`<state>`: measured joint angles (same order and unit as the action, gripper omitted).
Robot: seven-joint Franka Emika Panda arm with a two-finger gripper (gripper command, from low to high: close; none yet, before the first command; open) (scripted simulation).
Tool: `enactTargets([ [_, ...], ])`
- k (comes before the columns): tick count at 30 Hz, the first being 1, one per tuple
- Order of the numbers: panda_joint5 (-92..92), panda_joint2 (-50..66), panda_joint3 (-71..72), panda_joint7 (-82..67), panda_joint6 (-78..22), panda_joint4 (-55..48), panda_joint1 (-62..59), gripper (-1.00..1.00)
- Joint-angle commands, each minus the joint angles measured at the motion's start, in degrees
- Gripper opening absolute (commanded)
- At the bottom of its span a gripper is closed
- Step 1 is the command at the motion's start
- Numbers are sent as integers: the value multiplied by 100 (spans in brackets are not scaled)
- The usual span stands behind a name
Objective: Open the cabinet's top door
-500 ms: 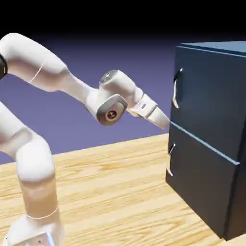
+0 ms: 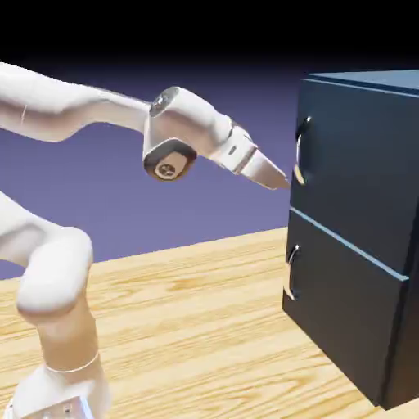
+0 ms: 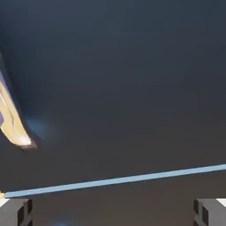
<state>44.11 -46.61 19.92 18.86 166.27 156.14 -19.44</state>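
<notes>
Quickly, left to right: white arm point(image 2: 51, 102) comes in from the exterior view's left, behind the hand point(image 2: 285, 186), bent at the joints and sloping down to it. Desk point(image 2: 180, 319) is below the hand, pale wood grain, with the blue-violet backdrop point(image 2: 237, 204) behind. Hand tilts downward, tips pointing at the cabinet point(image 2: 376, 78). Fingers are spread wide apart (hand view has one at each side of the bottom edge).

Upper handle point(image 2: 299, 155), thin, curved and silvery with a yellowish sheen, is near the hand; its lower end is just beside the tips and the rest rises above them. Hand view puts it at the left edge, off to one side of the space between the fingers. Lower handle point(image 2: 291, 274), same curved type, sits below the hand.

Top door point(image 2: 360, 164) is right in front of the hand, dark navy, flat, flush with the cabinet front (so, shut). Whether the tips touch it, can't tell. Light blue strip point(image 2: 352, 245) runs under the top door, lower than the tips; in the hand view it slants across just above the fingers. Lower door point(image 2: 344, 303) is below that strip, down and ahead of the hand, also flush.
</notes>
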Motion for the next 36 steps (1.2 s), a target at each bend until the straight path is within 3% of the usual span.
enactTargets([
  [1, 250, -79, 113, -133, -44, -28, -114, 0],
  [36, 8972, -2838, 4053, -4800, -1574, -989, -4094, 0],
])
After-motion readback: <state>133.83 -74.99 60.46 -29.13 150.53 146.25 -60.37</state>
